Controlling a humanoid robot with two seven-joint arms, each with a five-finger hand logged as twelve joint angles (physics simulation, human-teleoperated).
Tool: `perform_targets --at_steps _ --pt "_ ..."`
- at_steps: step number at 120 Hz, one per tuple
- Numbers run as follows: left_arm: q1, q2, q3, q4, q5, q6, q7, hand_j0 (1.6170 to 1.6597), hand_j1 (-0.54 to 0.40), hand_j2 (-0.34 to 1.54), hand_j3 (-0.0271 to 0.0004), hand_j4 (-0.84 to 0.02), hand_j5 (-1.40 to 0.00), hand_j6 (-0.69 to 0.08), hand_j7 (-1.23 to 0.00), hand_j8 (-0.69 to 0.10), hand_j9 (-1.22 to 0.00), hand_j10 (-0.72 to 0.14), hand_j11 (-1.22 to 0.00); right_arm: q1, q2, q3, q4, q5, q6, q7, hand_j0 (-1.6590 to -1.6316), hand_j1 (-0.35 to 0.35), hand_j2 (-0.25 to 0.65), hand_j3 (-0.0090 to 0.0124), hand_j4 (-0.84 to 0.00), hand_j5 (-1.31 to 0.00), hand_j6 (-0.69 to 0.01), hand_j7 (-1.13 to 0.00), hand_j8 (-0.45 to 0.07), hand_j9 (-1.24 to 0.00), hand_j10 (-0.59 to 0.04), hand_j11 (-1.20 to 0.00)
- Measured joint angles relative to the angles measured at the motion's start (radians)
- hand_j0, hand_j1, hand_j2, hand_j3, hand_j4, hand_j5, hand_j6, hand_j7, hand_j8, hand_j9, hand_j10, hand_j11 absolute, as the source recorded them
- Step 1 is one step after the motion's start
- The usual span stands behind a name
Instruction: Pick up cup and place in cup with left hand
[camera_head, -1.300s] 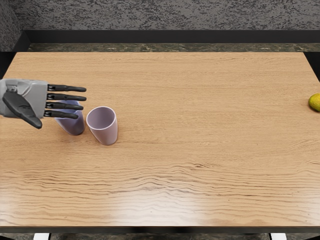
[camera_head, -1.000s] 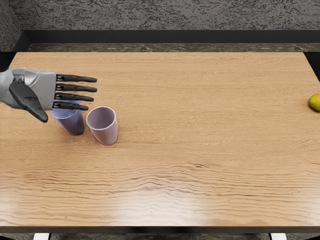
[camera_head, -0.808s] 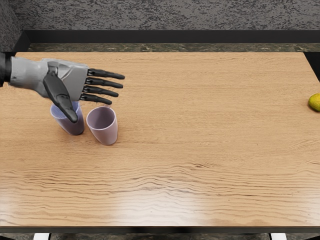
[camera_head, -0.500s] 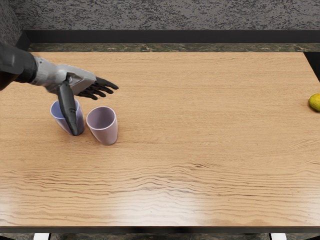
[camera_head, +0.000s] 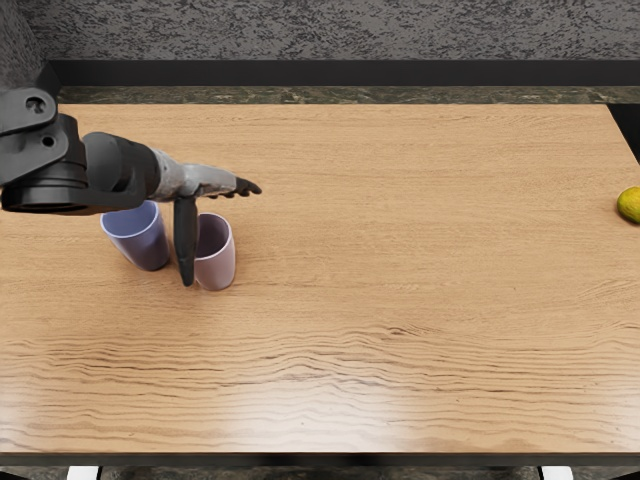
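1. Left hand (camera_head: 205, 182): outstretched, empty, ten o'clock on table (camera_head: 400, 300) (thumb masks part of pink cup (camera_head: 217, 272)).
2. Blue cup (camera_head: 140, 242): upright, toward nine o'clock.
3. Pink cup: upright, at blue cup's four o'clock.

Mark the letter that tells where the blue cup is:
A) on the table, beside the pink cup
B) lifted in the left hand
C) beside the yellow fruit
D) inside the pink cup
A: the blue cup stands on the table, just left of the pink cup in the picture.
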Motion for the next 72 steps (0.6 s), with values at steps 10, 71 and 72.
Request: perform_targets --at_steps 10,71,72 --pt "-0.002 -0.007 0.037 -0.016 0.018 0.051 0.0 1.6581 0.349 0.0 0.0 -0.002 0.0 -0.003 0.0 -0.003 0.0 -0.002 0.0 0.0 0.0 0.0 0.0 0.0 0.001 0.0 -1.6581 -0.312 -0.006 0.0 -0.031 -0.04 -0.031 -0.04 -0.031 -0.04 -0.031 -0.04" --pt "0.02 -0.023 0.132 -0.064 0.12 0.255 0.0 1.6581 0.333 0.0 0.0 -0.016 -0.02 -0.017 -0.02 -0.017 -0.02 -0.016 -0.02 0.002 0.0 0.0 0.0 0.0 0.006 0.0 -1.6581 -0.312 -0.006 0.0 -0.031 -0.04 -0.031 -0.04 -0.031 -0.04 -0.031 -0.04" --pt "0.02 -0.022 0.132 -0.064 0.12 0.256 0.0 1.6581 0.329 0.0 0.0 -0.019 -0.02 -0.02 -0.02 -0.02 -0.02 -0.019 -0.02 0.002 0.0 0.0 0.0 0.0 0.006 0.0 -1.6581 -0.312 -0.006 0.0 -0.031 -0.04 -0.031 -0.04 -0.031 -0.04 -0.031 -0.04"
